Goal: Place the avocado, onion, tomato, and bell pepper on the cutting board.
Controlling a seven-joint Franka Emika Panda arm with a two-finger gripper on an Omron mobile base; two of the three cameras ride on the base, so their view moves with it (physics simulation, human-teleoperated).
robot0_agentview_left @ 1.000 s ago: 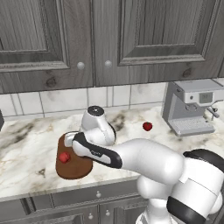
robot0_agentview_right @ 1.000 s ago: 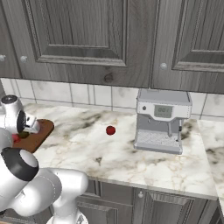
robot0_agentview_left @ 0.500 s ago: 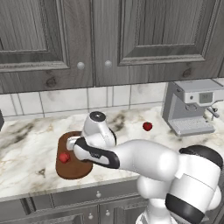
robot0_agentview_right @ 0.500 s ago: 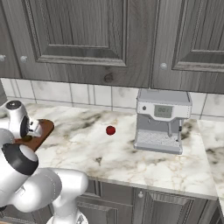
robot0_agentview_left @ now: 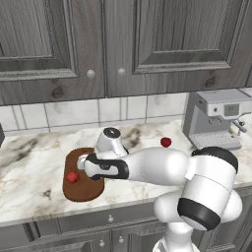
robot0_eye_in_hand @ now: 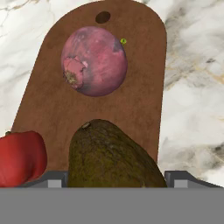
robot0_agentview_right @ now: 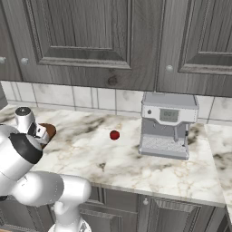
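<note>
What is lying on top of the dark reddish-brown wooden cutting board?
On the cutting board lie the pink-purple round onion, the olive-brown avocado and the red bell pepper. The avocado covers the board beneath it.

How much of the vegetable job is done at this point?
The onion and the bell pepper already lie on the cutting board. The avocado is between the fingers, low over the board, whether released is unclear. The tomato is left, out on the counter.

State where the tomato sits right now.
The tomato rests on the marble counter, off the cutting board, to its right in the left base view and just left of the coffee machine.
</note>
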